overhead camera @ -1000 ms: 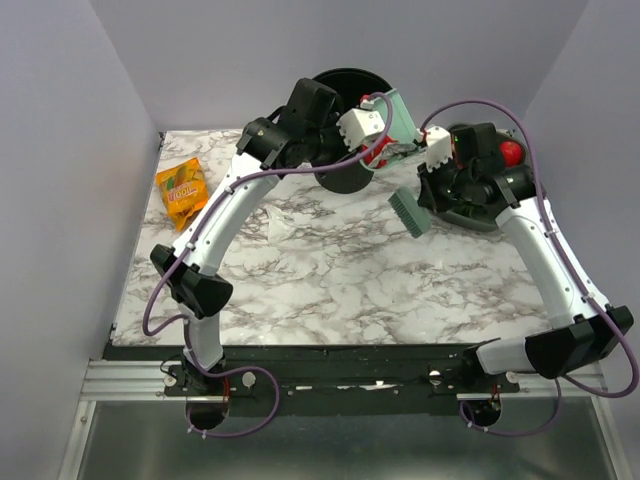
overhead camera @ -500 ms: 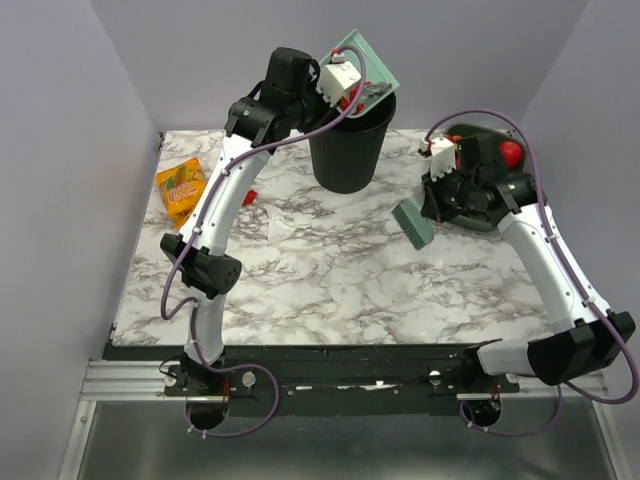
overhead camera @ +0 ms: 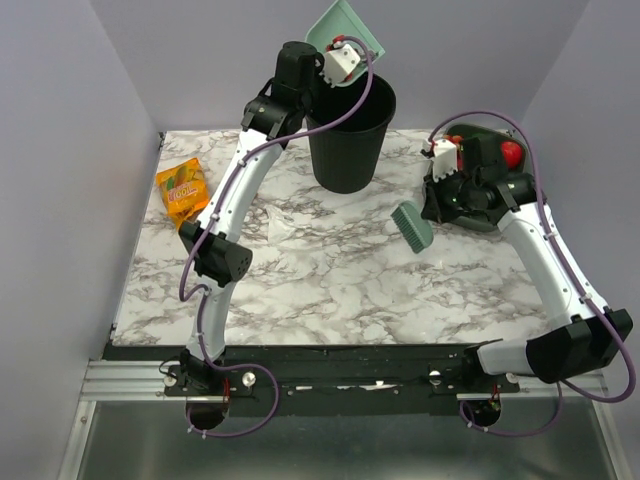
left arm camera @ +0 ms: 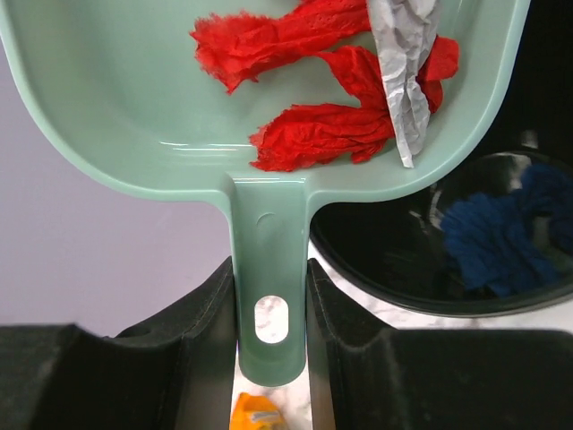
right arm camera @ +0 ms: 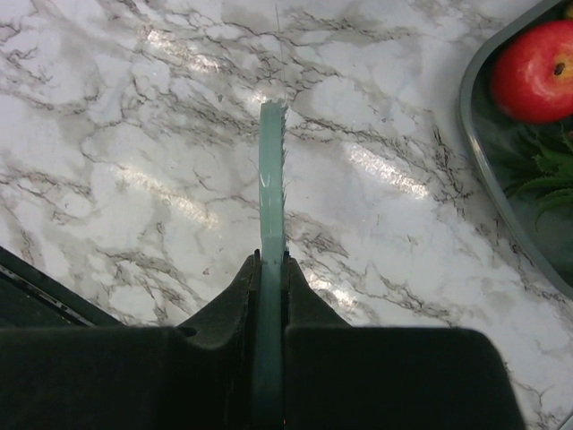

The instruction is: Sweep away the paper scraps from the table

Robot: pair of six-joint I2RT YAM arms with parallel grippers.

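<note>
My left gripper point(left arm camera: 271, 278) is shut on the handle of the teal dustpan point(left arm camera: 269, 107). In the pan lie several red paper scraps point(left arm camera: 322, 134) and a crumpled white piece point(left arm camera: 403, 63). From above, the dustpan point(overhead camera: 343, 28) is held high over the far rim of the black bin point(overhead camera: 350, 140), with the left gripper point(overhead camera: 338, 55) just below it. My right gripper point(right arm camera: 271, 269) is shut on a teal brush point(right arm camera: 272, 179), seen edge-on. That brush point(overhead camera: 412, 226) hangs over the table point(overhead camera: 330, 280) right of the bin, with the right gripper point(overhead camera: 430, 195) behind it.
A dark blue cloth point(left arm camera: 506, 237) lies inside the bin point(left arm camera: 430, 269). An orange snack packet point(overhead camera: 181, 192) sits at the table's left edge. A dark tray point(overhead camera: 480, 215) with a red apple point(overhead camera: 511, 153) and greens stands at the back right.
The left arm has lifted the dustpan from beside the bin to high above its far rim. The right arm and brush have barely moved.
</note>
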